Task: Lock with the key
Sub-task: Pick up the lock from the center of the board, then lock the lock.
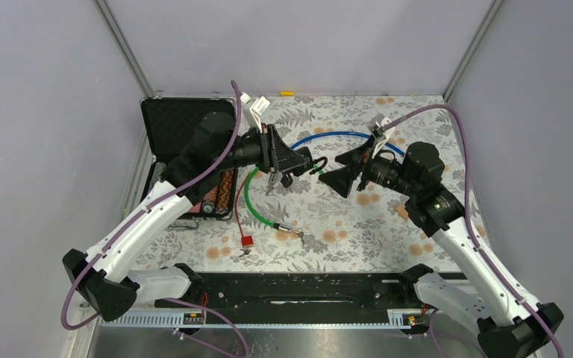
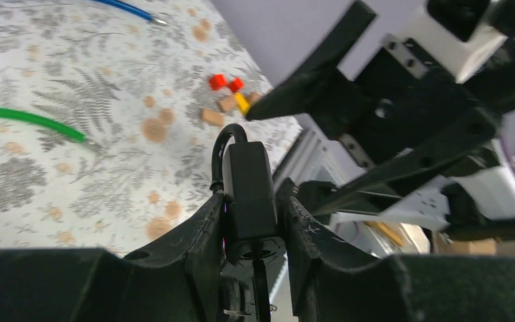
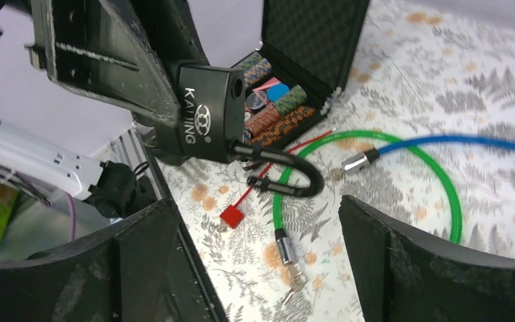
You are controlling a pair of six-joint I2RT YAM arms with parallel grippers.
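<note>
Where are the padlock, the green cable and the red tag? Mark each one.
padlock (image 3: 204, 114), right wrist view, on its black body.
green cable (image 1: 246, 192), top view, on its curved middle.
red tag (image 3: 231, 216), right wrist view, on its square face.

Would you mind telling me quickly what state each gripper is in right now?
The left gripper is closed on the black padlock.
The right gripper is open, holding nothing.
</note>
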